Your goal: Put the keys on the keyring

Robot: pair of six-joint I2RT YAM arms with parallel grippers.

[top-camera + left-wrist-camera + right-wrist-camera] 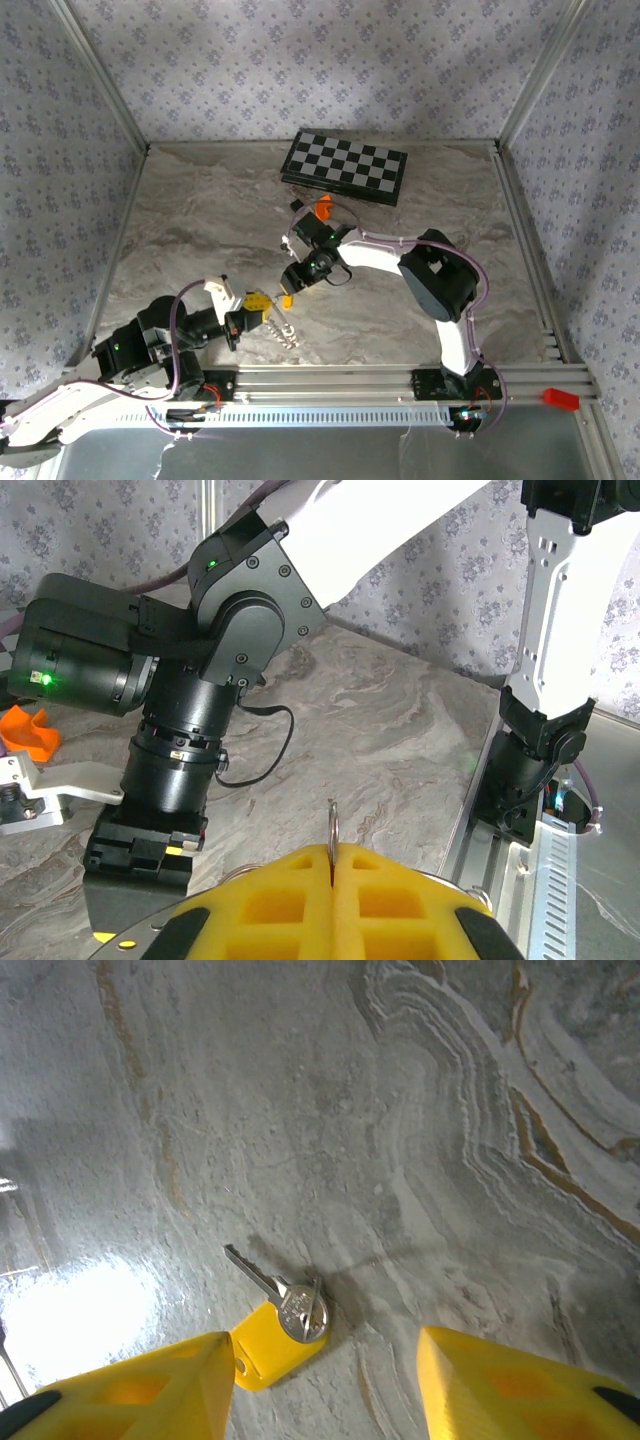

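Key [285, 1310] with a yellow tag is lying flat on the marbled grey table [430, 1110], in the lower middle of the right wrist view, its blade pointing toward the upper left. The right gripper [322, 1360] is hanging over it with its yellow fingers [140, 1390] standing well apart. The key is sitting between them, just beside the finger at the lower left, and neither finger is gripping it.

From above, the key [287, 299] is showing as a small yellow spot near the centre of the frame. The left gripper [257, 302] is sitting just to its left, and the links of the keyring [283, 332] are hanging in the air below and to the right of that gripper.

In the left wrist view, the left gripper [331, 855] is pressing its yellow pads [270, 900] together at the bottom centre. It is pinching the keyring [333, 820], whose thin metal loop is sticking up from the seam between the pads.

A chessboard [345, 167] is lying near the top centre, with a bright orange curved piece [322, 208] just below it.
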